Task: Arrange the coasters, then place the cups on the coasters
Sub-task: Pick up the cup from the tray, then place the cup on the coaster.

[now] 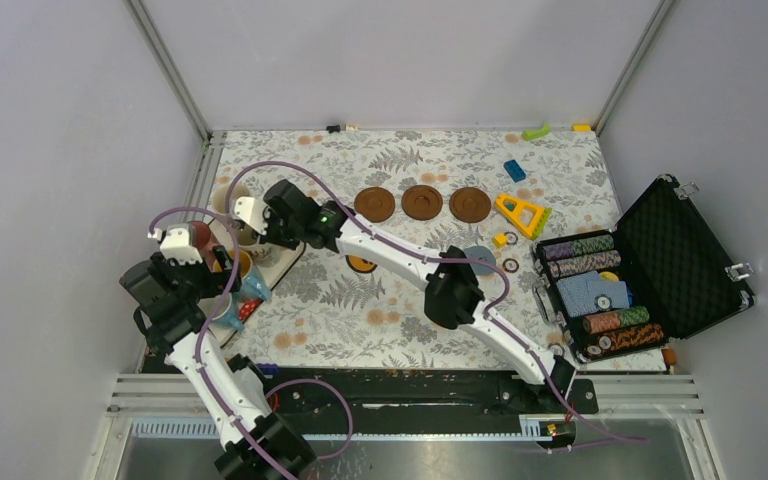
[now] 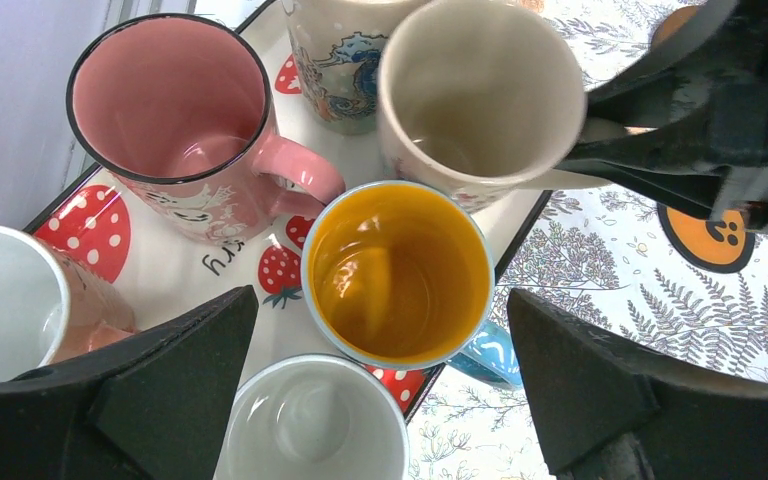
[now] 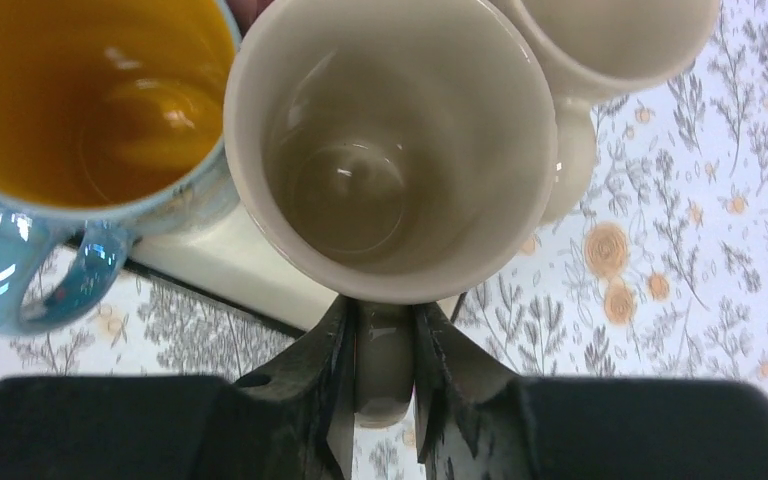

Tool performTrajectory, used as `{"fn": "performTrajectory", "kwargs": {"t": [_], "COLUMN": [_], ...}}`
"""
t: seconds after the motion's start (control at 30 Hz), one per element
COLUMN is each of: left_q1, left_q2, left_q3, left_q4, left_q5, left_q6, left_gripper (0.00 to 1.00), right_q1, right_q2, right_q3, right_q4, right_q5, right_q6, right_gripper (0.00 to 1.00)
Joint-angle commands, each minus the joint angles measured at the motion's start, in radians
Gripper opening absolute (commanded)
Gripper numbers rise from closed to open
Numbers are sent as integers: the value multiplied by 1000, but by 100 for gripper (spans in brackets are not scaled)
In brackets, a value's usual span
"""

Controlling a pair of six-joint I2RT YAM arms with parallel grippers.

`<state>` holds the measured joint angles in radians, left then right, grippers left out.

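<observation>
Three dark brown coasters [image 1: 422,202] lie in a row at the back of the table. A grey-blue coaster [image 1: 480,258] and an orange coaster [image 1: 362,264] lie beside the right arm. Several cups stand on a strawberry tray [image 2: 170,270] at the left: a pink cup [image 2: 175,110], a blue cup [image 2: 395,275] with a yellow inside, a white cup [image 2: 310,420]. My right gripper [image 3: 382,325] is shut on the handle of a cream cup [image 3: 390,150] at the tray's edge. My left gripper [image 2: 382,300] hovers open above the blue cup, touching nothing.
An open black case [image 1: 650,270] of poker chips sits at the right. A yellow triangle [image 1: 522,213], a blue brick [image 1: 514,170], a green piece [image 1: 535,131] and small rings [image 1: 511,265] lie at the back right. The right arm crosses the table's middle.
</observation>
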<state>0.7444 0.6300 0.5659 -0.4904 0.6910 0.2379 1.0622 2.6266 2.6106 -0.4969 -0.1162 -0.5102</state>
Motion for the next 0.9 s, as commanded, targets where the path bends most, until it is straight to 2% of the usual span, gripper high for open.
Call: {"fn": "performTrajectory", "kwargs": {"t": [0.0, 0.17, 0.37, 0.53, 0.67, 0.77, 0.87], "left_q1": [6, 5, 6, 6, 6, 5, 5], "left_q2": [-12, -33, -41, -33, -37, -42, -44], "left_q3": [-3, -10, -14, -15, -15, -18, -18], "left_q4": [67, 71, 80, 85, 83, 85, 81], "left_q5": [-12, -20, -47, -57, -31, -21, -12], "left_q6": [-5, -9, -20, -26, -25, -25, -23], "left_gripper": [99, 99, 99, 99, 99, 99, 99], "right_q1": [5, 3, -47, -153, -272, -350, -363], "right_q2": [-222, -482, -887, -1277, -1576, -1706, -1748], "right_q3": [-56, -347, -862, -1232, -1558, -1670, -1717], "right_q4": [-64, -83, 45, 112, 223, 232, 216], "right_q5": [96, 214, 313, 303, 252, 244, 293], "right_q6": [-52, -69, -70, 0, -4, -19, -38], "right_gripper": [0, 0, 0, 0, 0, 0, 0]}}
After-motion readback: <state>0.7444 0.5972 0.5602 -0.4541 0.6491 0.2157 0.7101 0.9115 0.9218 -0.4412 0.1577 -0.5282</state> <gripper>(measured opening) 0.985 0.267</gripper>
